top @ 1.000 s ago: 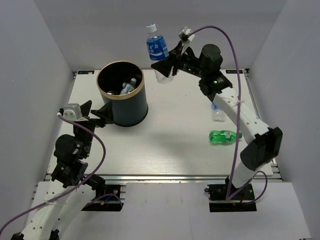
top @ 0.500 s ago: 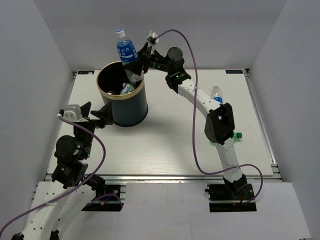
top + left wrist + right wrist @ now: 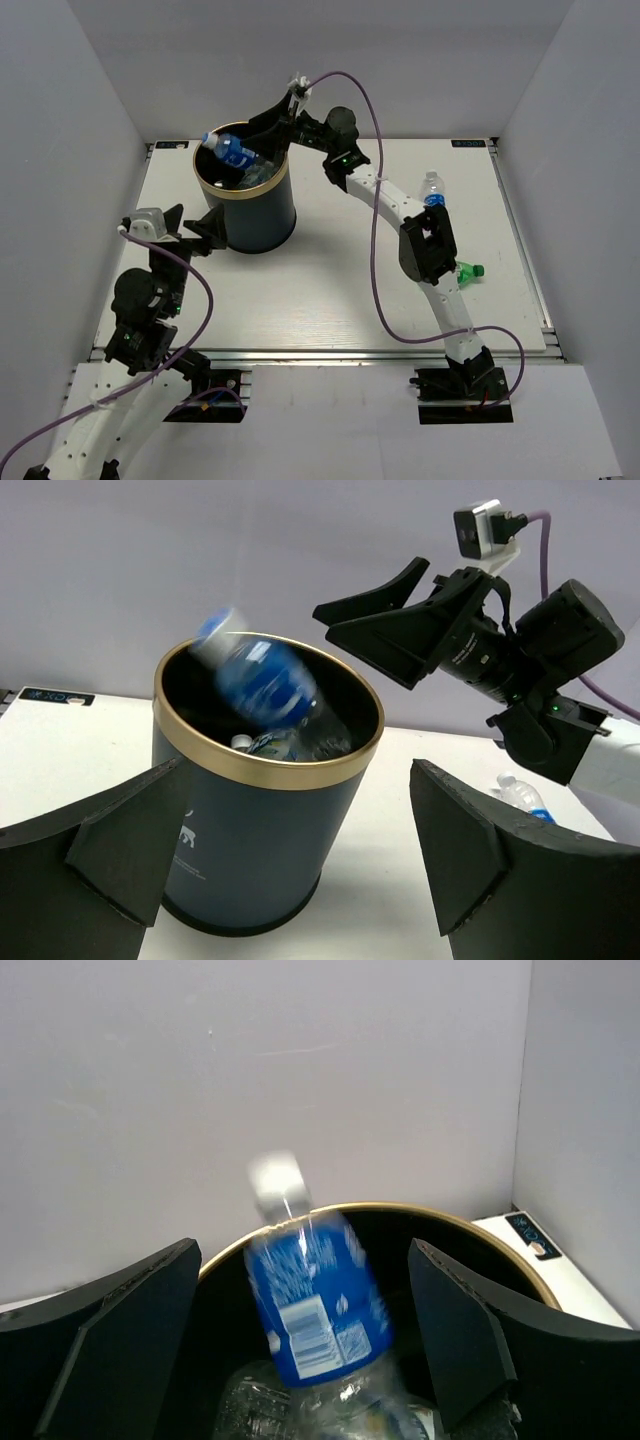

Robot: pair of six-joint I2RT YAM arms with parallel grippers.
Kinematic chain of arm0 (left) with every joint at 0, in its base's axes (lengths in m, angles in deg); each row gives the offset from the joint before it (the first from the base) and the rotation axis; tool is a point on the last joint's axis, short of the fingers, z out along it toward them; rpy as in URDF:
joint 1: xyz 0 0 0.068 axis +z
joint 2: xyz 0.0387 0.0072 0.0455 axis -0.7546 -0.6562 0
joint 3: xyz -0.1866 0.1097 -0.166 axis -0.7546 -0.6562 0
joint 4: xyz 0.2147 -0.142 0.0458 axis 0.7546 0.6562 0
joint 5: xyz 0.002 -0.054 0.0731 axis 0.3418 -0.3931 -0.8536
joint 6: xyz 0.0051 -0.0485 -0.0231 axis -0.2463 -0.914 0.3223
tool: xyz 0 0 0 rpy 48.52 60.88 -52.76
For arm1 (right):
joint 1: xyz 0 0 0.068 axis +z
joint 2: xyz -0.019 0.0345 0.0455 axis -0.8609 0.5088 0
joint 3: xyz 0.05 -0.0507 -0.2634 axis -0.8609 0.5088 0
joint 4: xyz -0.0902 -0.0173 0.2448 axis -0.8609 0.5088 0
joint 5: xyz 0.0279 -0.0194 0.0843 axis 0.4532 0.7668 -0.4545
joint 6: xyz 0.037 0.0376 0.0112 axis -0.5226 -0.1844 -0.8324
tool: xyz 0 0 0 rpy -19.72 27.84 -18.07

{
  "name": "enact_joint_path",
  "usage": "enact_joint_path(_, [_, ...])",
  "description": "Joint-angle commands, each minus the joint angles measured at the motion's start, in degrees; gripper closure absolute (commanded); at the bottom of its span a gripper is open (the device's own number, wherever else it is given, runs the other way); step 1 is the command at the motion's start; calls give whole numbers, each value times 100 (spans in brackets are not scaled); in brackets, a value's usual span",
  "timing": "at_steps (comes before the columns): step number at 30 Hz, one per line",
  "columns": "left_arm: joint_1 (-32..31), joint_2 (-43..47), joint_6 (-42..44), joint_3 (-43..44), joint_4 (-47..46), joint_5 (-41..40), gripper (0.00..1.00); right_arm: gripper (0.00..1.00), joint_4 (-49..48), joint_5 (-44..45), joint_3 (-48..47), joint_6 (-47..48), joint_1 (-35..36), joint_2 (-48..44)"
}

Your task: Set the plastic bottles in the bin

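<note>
Tilting bottle in bin, seemingly atop clear bottles

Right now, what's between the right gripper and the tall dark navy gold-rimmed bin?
A blurred, blue-labelled clear plastic bottle, tilted over the mouth of the bin, touching neither finger of the open right gripper; right wrist view.

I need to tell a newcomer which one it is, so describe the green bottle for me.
Look at the white table, right half, for the right arm's black elbow block. The green bottle lies on its side, poking out just right of that block. The other bottle visible on the table, farther back, is clear, not green.
</note>
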Motion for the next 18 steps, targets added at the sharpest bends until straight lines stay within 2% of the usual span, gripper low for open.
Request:
enact_joint_path(1, [25, -93, 73, -17, 4, 171, 0, 10, -509, 74, -174, 43, 23, -252])
enact_joint_path(5, [25, -199, 187, -17, -127, 706, 0, 10, -825, 30, 413, 271, 5, -804])
enact_joint_path(6, [25, -199, 187, -17, -180, 821, 0, 10, -861, 56, 981, 359, 5, -1371])
enact_joint_path(8, [25, -392, 292, -17, -242, 1330, 0, 10, -520, 187, 1267, 1017, -12, -1962])
enact_joint_path(11, [25, -899, 240, 148, -312, 2129, 3, 10, 1180, 1450, 1838, 1984, 40, -3124])
enact_joint_path(12, [25, -1102, 240, 245, -312, 2349, 9, 12, 1822, 2916, 2257, 2055, 40, -3561])
enact_joint_path(13, [25, -1322, 240, 473, -252, 2821, 13, 24, 2124, 3383, 2383, 2030, 6, -4035])
enact_joint_path(14, [25, -1568, 179, 605, -190, 3043, 18, 30, 2980, 3753, 2697, 1943, -3, -4249])
enact_joint_path(15, [25, -2110, 178, 737, -50, 3263, 24, 35, 3241, 4923, 3066, 1985, 5, -4469])
enact_joint_path(16, [25, -2393, 178, 878, 64, 3518, 42, 38, 3426, 5213, 3531, 2073, -3, -5089])
enact_joint_path(18, [-72, -2991, 178, 1326, 415, 3765, 56, 44, 4171, 6265, 3964, 2030, -21, -5566])
